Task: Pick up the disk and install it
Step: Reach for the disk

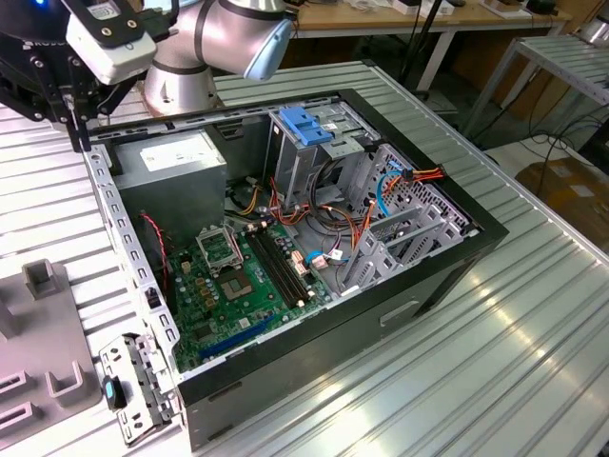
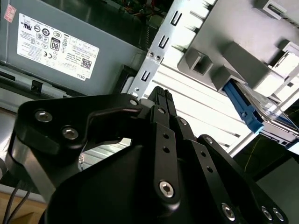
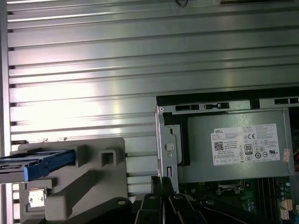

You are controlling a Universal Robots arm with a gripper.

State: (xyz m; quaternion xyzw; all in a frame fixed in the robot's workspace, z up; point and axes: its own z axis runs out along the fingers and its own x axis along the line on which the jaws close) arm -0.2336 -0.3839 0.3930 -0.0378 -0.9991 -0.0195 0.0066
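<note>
Closed and empty, the gripper (image 2: 161, 93) hangs over the case (image 3: 161, 137) corner. Just beside the case, the disk (image 3: 39, 164) rests in a grey holder (image 3: 93, 186), untouched. Nothing looks done yet: both pickup and installation are left.

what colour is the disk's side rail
Blue; the disk's side rail shows best in the first wrist view.

Flat rectangular disk (image 3: 46, 164) (image 2: 243, 109) with blue plastic side rail, viewed edge-on in both wrist views; it is seated in a grey moulded stand (image 3: 88, 182), outside the computer case (image 3: 224, 105).
</note>
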